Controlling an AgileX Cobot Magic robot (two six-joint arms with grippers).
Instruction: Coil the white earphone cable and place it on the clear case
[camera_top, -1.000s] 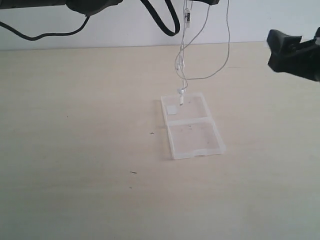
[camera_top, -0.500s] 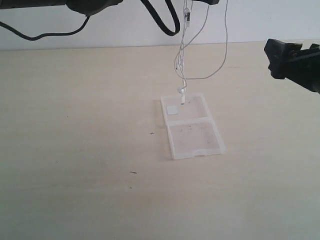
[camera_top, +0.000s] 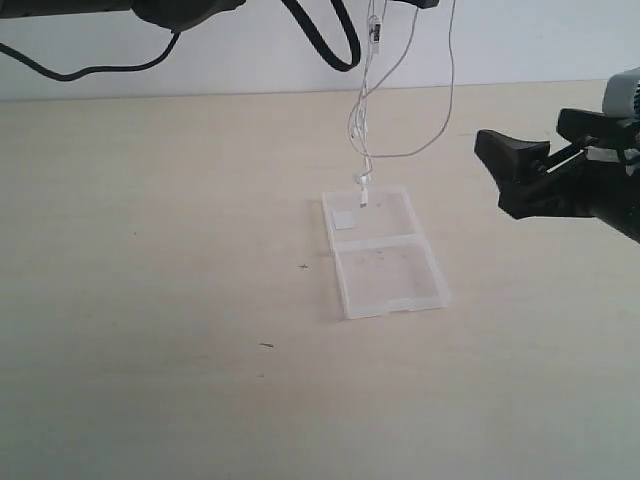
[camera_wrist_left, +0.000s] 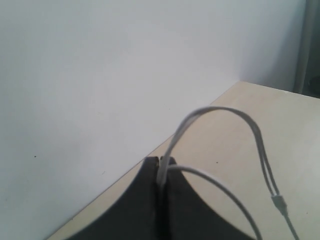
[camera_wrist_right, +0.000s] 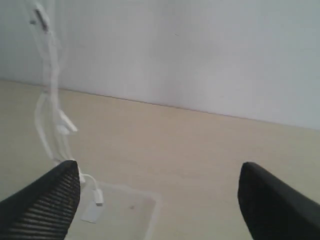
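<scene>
White earphone cable (camera_top: 362, 110): I have a loop of it pinched in the left gripper (camera_wrist_left: 161, 162), jaws clenched, high above the table (camera_top: 150, 250). Its strands hang down, the lowest end at the far half of the clear case (camera_top: 390, 275), beside the whitish patch (camera_top: 345, 220); I cannot tell if it touches. Case: open, flat on the table. Right gripper (camera_top: 497, 175): jaws spread wide, grasping nothing, hovering to the right of the case.

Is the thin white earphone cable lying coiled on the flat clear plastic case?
No, the cable hangs in loose loops above the case.
</scene>
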